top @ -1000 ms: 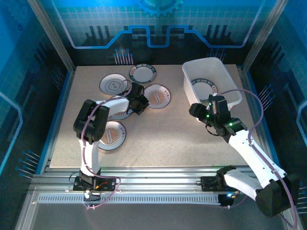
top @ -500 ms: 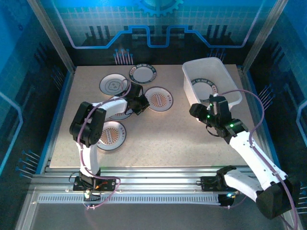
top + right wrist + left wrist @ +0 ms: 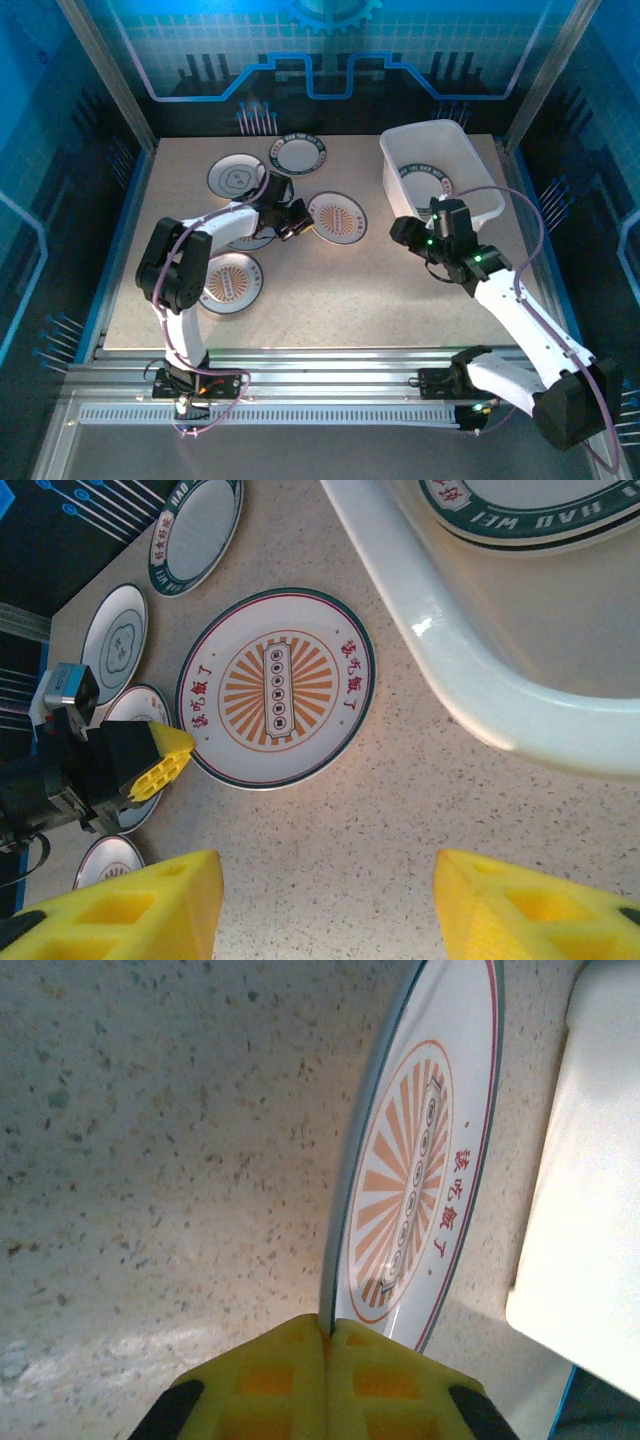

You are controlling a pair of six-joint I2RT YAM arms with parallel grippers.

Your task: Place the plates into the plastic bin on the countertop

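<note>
My left gripper (image 3: 328,1335) is shut on the near rim of a white plate with an orange sunburst centre (image 3: 410,1180). That plate (image 3: 336,217) is held up, tilted, over mid-countertop with the left gripper (image 3: 297,222) at its left edge. My right gripper (image 3: 330,900) stands open over bare countertop (image 3: 330,290), just right of that plate (image 3: 275,685) and in front of the plastic bin (image 3: 388,160). The right gripper (image 3: 405,232) holds nothing. A green-rimmed plate (image 3: 432,182) lies inside the bin.
More plates lie at the back left: a grey-motif one (image 3: 234,177), a green-rimmed one (image 3: 298,154), one partly under the left arm (image 3: 250,238), and a sunburst one (image 3: 228,281) nearer. The bin wall (image 3: 470,680) is close to the right fingers.
The left gripper has pulled the sunburst plate a little to the right and nearer. The right gripper has shifted slightly left, its jaws a bit narrower.
</note>
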